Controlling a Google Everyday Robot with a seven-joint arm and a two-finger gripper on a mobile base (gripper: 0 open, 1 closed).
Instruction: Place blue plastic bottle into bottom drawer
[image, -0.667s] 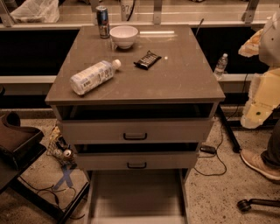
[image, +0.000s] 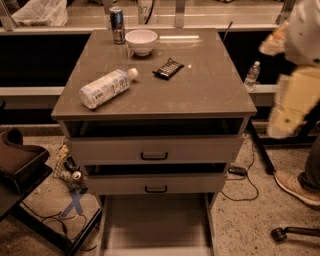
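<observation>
The blue plastic bottle (image: 106, 88) lies on its side on the left part of the grey cabinet top (image: 200, 95), with its white cap pointing to the back right. The bottom drawer (image: 155, 225) is pulled out at the foot of the cabinet and its bare grey floor shows. My arm (image: 295, 75) hangs at the right edge of the view, beside the cabinet. The gripper (image: 281, 125) seems to be its cream lower end, well above the height of the cabinet top and far from the bottle.
A white bowl (image: 141, 41), a blue-silver can (image: 117, 25) and a dark wrapped snack (image: 168, 68) stand on the cabinet top. The two upper drawers (image: 154, 150) are slightly open. A small clear bottle (image: 252, 75) is behind on the right. A chair (image: 20, 165) and cables are on the left. A person's shoe (image: 297, 187) is on the right.
The arm at the right has shifted slightly left and up. The bottle, the drawers and the other objects have not moved.
</observation>
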